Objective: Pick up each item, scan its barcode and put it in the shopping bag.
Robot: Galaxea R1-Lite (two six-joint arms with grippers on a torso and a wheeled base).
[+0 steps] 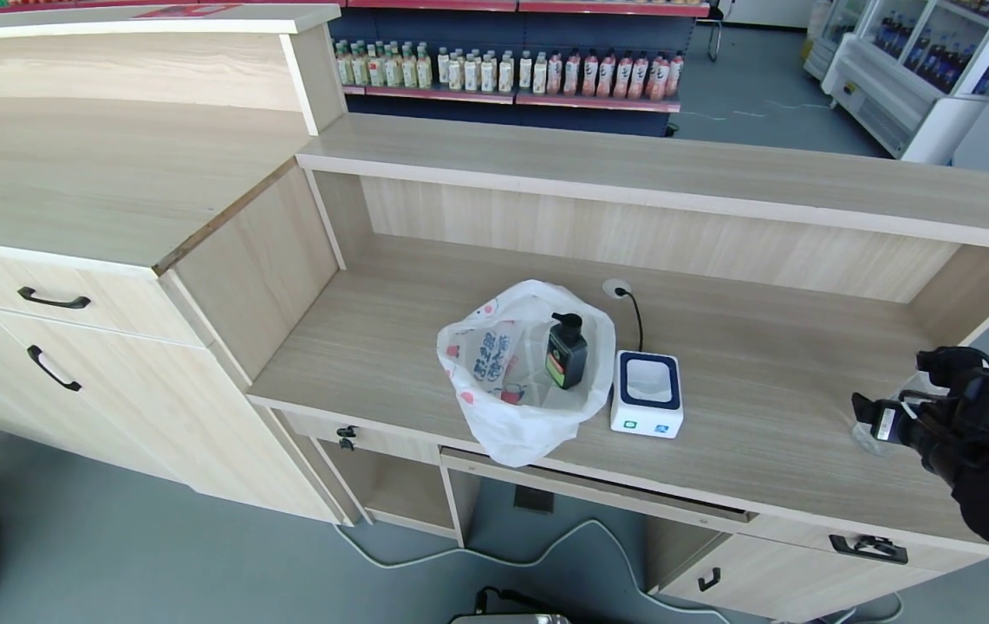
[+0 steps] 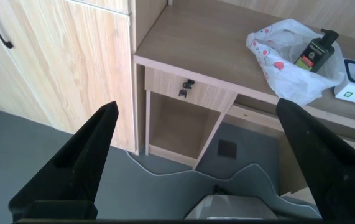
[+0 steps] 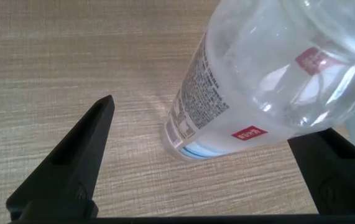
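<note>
Bottle vs. hand: the clear plastic bottle (image 3: 239,93) stands between the fingers of my right gripper (image 3: 214,124), at the right end of the counter (image 1: 763,381).
Long axis: I read it as upright, base on the wood, with the barcode label low on its side.
Right hand state: fingers spread, one clearly off the bottle wall, so nothing is gripped yet.
Left hand state: my left gripper (image 2: 197,107) hangs spread and empty, high in front of the counter's left end.
Nearer arm: the right, by a wide margin (the left is well apart from every item).
Way to go: the scanner (image 1: 647,392) lies to my left of the bottle, and the shopping bag (image 1: 494,407) sits just beyond it, touching or nearly touching its side.
Next move, my judgement: close on the bottle, then carry it left to the scanner window with the label facing it.
Count: one clear bottle outside the bag; one dark pump bottle (image 1: 565,355) already standing inside it; one scanner; one bag.
</note>
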